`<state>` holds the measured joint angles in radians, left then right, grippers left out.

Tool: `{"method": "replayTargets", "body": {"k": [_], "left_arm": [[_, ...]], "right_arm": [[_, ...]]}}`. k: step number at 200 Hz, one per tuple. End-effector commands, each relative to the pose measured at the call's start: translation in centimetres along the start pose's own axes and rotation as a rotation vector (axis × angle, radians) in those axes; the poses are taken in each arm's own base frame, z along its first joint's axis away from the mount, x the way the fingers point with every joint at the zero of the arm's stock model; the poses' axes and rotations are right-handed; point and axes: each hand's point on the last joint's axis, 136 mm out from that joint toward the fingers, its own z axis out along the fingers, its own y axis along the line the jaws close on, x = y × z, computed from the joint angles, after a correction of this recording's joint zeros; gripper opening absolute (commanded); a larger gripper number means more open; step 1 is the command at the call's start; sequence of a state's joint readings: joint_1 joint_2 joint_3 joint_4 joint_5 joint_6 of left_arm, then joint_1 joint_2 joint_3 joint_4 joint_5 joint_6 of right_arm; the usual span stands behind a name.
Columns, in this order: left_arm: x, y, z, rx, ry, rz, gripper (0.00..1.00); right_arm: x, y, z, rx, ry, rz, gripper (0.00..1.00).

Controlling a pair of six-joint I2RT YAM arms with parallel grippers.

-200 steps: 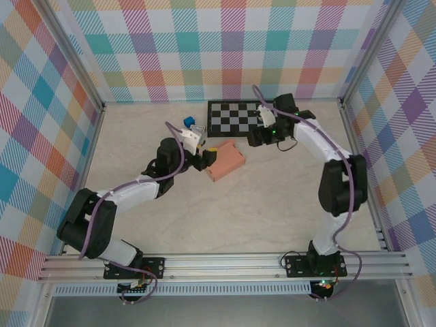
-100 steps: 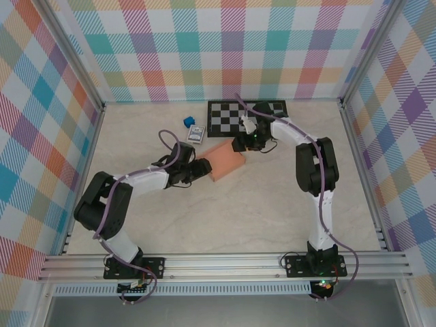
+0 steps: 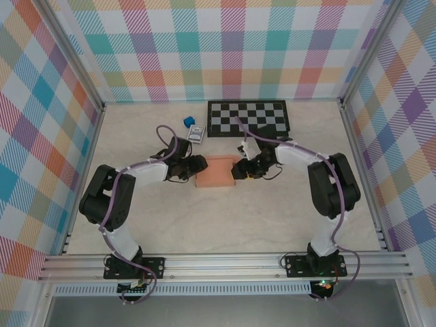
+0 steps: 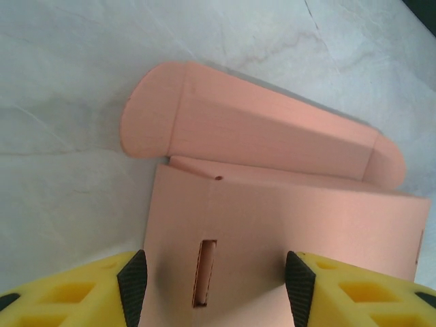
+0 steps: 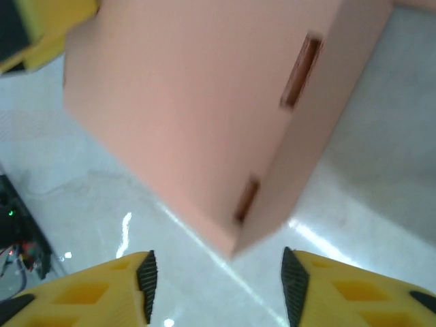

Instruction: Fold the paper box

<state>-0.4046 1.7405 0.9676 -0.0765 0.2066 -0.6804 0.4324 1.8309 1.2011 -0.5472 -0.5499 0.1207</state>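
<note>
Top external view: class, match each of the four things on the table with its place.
Things
1. salmon-orange cardboard paper box
2. black-and-white checkered board
3. small blue cube
4. small blue-and-white card pack

Places
A. by the checkered board's near left corner
B. between the left gripper and the right gripper
C. farthest back, right of centre
D. left of the checkered board, just behind the card pack

Pairs: 1-B, 2-C, 3-D, 4-A
</note>
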Motion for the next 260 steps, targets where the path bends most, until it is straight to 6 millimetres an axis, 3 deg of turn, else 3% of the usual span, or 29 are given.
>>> {"method": "replayTargets", "body": {"k": [1, 17, 39, 69, 97, 139, 188, 227, 260], "left_arm": [[-0.4, 0.1, -2.1, 0.003, 0.015, 0.028, 0.59], [-1.1, 0.8, -2.7, 0.001, 0.018, 0.003, 0.6], [-2.2, 0.5, -3.4, 0.033, -0.004, 0.01, 0.62], [-3.3, -0.9, -2.9, 0.074, -0.003, 0.021, 0.61], [-2.7, -1.1, -1.4, 0.082, 0.033, 0.021, 0.58], [-1.6, -0.3, -0.6, 0.058, 0.05, 0.046, 0.52], [-1.5, -2.7, -0.5, 0.181, 0.05, 0.072, 0.46], [-1.3, -3.9, -0.9, 0.248, 0.047, 0.091, 0.45], [-2.1, -6.0, -2.8, 0.342, -0.039, 0.18, 0.45]], "right_arm": [[0.4, 0.0, -1.4, 0.041, -0.07, 0.083, 0.58], [0.3, -1.1, -2.7, 0.117, -0.12, 0.13, 0.6], [-2.1, -1.4, -3.8, 0.134, -0.191, 0.174, 0.64], [-5.9, -1.2, -2.6, 0.074, -0.246, 0.242, 0.63], [-7.7, -0.3, -0.9, 0.003, -0.231, 0.256, 0.56], [-6.8, -0.3, 1.4, 0.021, -0.164, 0.24, 0.51], [-6.5, 0.5, 2.4, -0.014, -0.137, 0.183, 0.44], [-6.6, 1.1, 2.2, -0.017, -0.14, 0.136, 0.4], [-7.2, 2.5, 0.9, -0.023, -0.192, 0.027, 0.4]]}}
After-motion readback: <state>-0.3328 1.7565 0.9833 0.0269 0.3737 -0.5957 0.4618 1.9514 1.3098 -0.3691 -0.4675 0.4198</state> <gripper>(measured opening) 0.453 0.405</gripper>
